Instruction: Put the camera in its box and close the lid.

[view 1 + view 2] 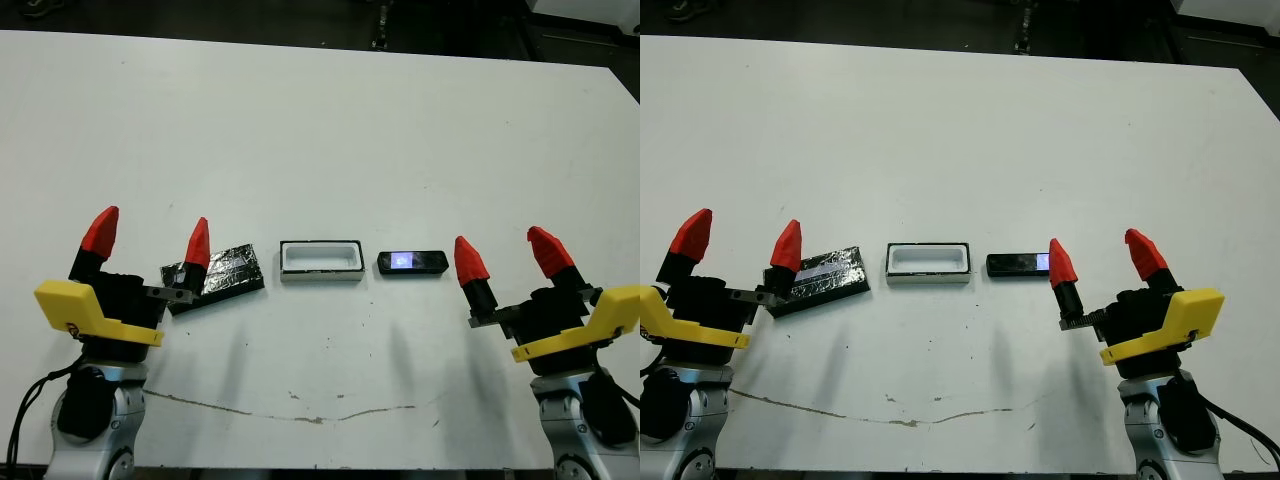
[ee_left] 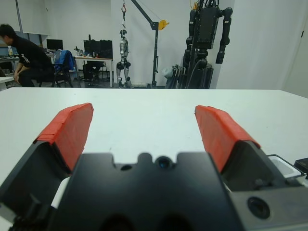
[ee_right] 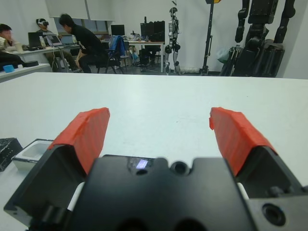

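The slim black camera, its face glowing bluish-white, lies on the white table just right of the box, a small open white tray. Left of the box lies the shiny black crinkled lid, tilted flat on the table. My left gripper stands open at the lid's left end, its inner finger over the lid's corner. To the right of the camera my right gripper is open, nothing between its fingers. In the right wrist view the box and a corner of the lid show beside one finger.
The table's front edge runs close below both arms, with a thin dark scratch line along it. Beyond the far edge is a lab with people seated at desks and robot stands.
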Robot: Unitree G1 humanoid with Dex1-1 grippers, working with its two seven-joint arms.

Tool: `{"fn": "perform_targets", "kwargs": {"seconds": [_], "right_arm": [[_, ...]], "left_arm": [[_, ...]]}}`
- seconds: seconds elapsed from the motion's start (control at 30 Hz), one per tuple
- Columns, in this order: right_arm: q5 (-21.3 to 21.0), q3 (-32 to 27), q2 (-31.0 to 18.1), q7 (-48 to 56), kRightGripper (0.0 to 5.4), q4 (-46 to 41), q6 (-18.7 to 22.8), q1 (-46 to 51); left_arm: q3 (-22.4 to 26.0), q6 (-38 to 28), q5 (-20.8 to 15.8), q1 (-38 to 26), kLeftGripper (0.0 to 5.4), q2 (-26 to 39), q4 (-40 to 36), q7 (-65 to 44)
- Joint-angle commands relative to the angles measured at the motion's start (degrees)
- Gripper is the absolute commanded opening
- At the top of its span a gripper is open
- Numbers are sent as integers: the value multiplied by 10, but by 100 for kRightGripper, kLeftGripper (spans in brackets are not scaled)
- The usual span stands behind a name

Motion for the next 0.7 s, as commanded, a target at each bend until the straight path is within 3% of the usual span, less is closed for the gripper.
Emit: {"fn": "perform_targets", "kwargs": {"seconds": [0.03, 0.37, 0.57, 0.7], "right_arm": [[2, -1, -5, 0, 540, -1, 4, 8], [4, -11, -34, 23, 540, 4, 11, 0], [14, -61, -164, 118, 540, 59, 21, -103], [38, -59, -264, 234, 540, 148, 42, -220]], "left_arm": [[-1, 0, 4, 8, 538, 3, 4, -1], [-3, -4, 1, 6, 538, 0, 10, -4], [-4, -3, 4, 6, 538, 0, 11, -3], [-2, -3, -2, 4, 538, -1, 14, -5]]}}
